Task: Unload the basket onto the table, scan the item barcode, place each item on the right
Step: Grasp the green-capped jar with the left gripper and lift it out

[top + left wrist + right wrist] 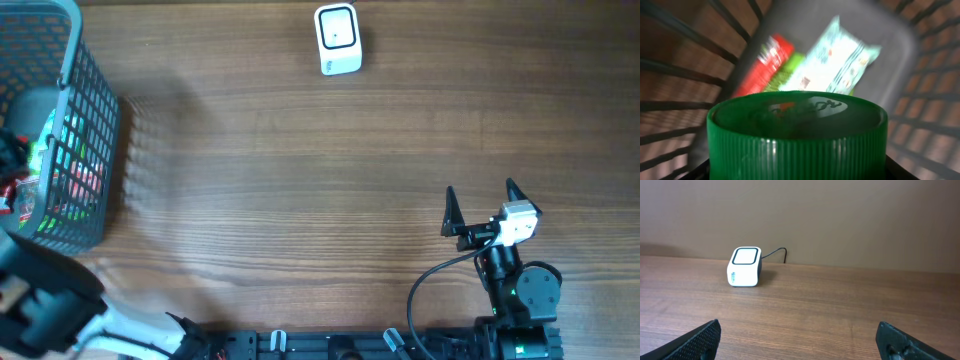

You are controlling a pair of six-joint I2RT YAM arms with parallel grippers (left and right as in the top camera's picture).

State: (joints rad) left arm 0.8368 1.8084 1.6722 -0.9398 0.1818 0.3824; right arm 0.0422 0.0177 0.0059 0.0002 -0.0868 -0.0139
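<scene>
imo the left claw (12, 152) is in the basket (95, 130) right at the green cap (797, 130) but I can't tell if it's pinching, so a lift could drop it, while the right claw (480, 192) sits spread.

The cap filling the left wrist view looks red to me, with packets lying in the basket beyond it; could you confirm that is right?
Not quite: the cap is green, not red, as the left wrist view shows. The packets do lie in the basket beyond it.
</scene>
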